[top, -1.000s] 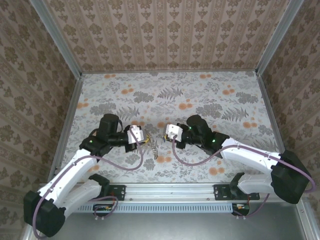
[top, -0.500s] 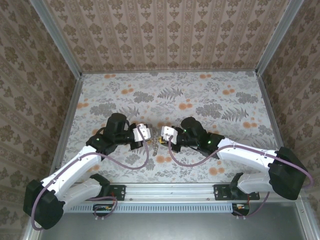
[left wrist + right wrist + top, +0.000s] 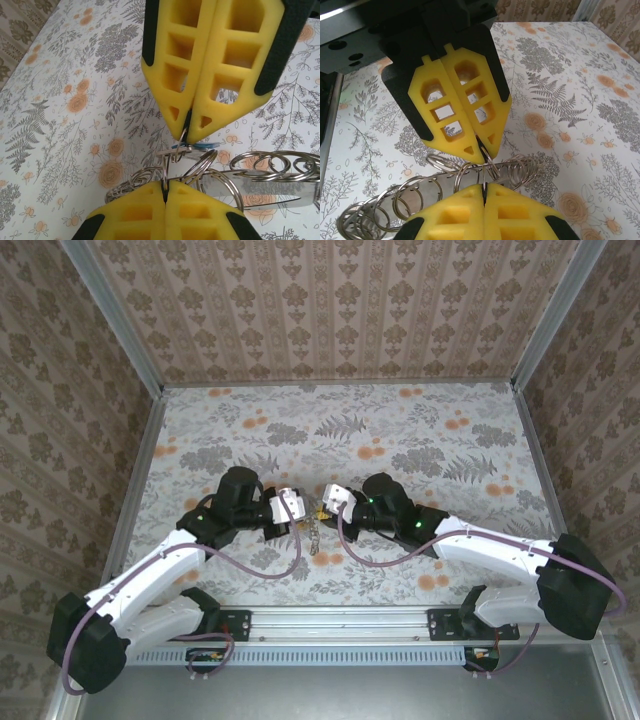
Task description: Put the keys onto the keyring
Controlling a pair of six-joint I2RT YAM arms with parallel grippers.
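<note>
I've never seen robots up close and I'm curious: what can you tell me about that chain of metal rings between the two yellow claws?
The keyring looks like a string of thin, shiny silver rings linked one through the next, with a flat metal piece alongside and a small blue bit among them. It hangs above the flowered table, pinched by the left gripper and the right gripper, both shut, tips nearly meeting; its loose end trails sideways.

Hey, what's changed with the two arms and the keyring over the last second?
Both arms swung inward. The left gripper moved right and the right gripper moved left, closing the gap until their tips almost meet. Nothing was newly grasped or released. Both grippers stayed shut, each pinching a ring of the keyring, which stayed in about the same spot between them.
</note>
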